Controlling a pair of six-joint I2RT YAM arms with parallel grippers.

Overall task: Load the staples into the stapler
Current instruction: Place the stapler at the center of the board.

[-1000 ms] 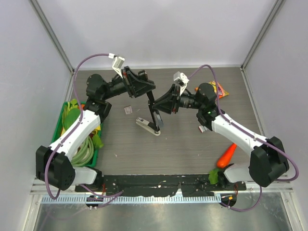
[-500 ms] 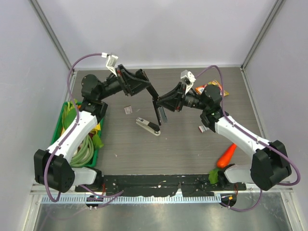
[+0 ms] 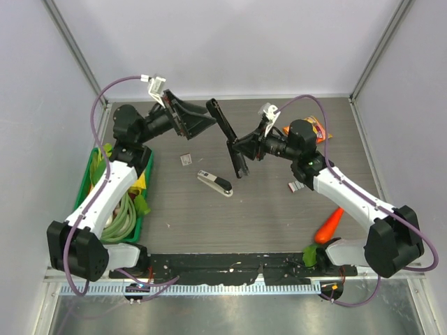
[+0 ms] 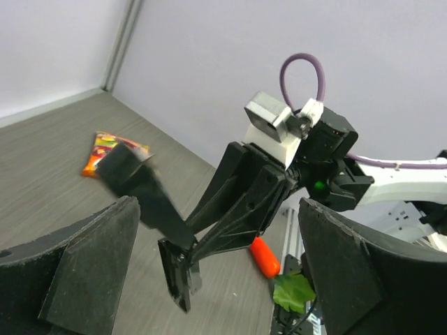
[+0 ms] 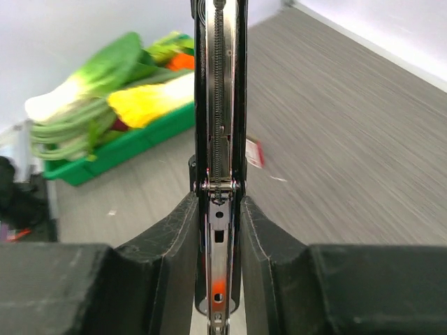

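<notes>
My left gripper (image 3: 203,118) has let go of the stapler (image 3: 225,127) and now gapes wide beside it. The right gripper (image 3: 242,147) stays clamped on it, slightly lower. The staples (image 3: 185,159) haven't moved on the table (image 3: 272,209).

place: likely a lab | evidence: white enclosure walls (image 3: 230,42), aluminium frame posts (image 3: 74,50)
</notes>
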